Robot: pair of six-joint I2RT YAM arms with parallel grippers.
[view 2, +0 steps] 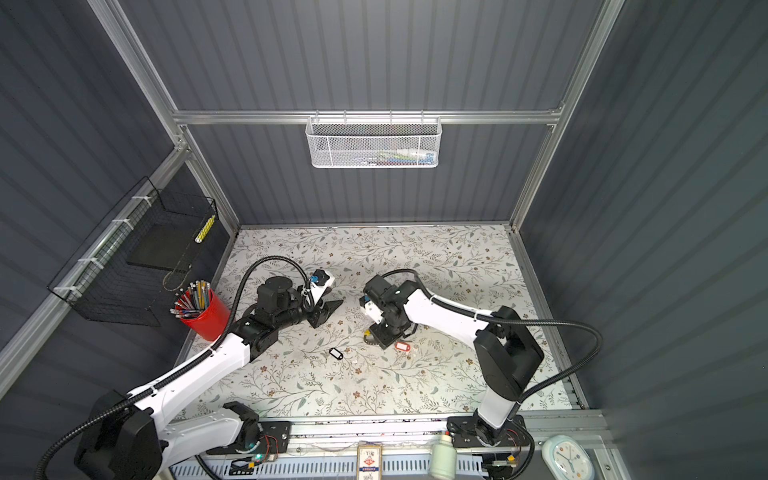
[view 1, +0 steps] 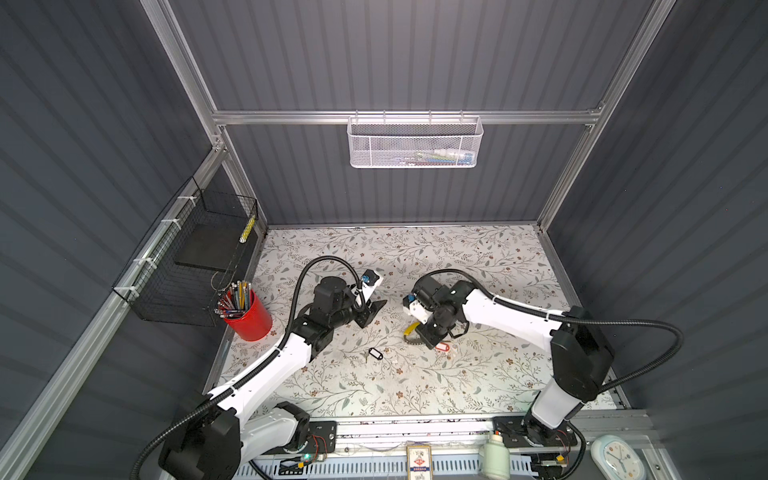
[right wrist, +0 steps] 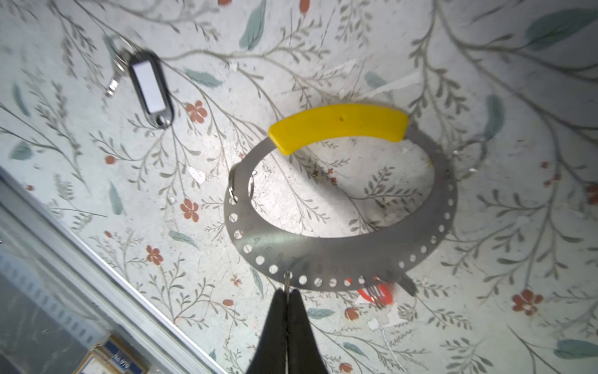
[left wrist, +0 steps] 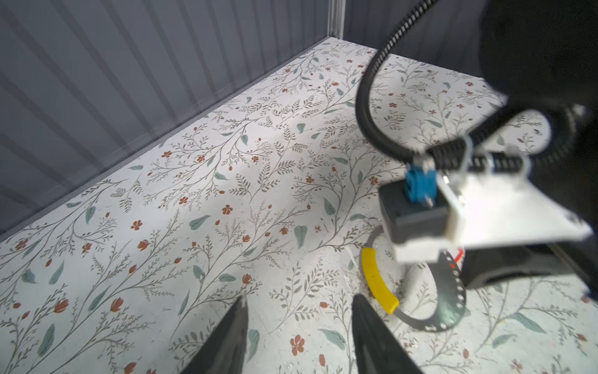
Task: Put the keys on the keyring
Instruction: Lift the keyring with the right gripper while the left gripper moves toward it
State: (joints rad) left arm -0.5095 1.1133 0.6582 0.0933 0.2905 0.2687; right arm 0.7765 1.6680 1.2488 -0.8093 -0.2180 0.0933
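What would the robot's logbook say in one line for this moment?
right gripper: shut at keyring rim | left gripper: open, empty | black-tag key: lying apart from keyring | orange-red tag: at keyring edge, partly hidden

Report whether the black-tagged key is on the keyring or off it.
Off. The black-tagged key lies on the table, apart from the keyring, with bare surface between.

Left arm stretches from near-left bench (view 1: pixel 457 266) corner toward mid-bench, left end effector (view 1: pixel 371 311) raised, jaws partly apart. Right arm comes from the near-right corner, wrist bent down, right end effector (right wrist: pixel 286 296) jaws pressed together.
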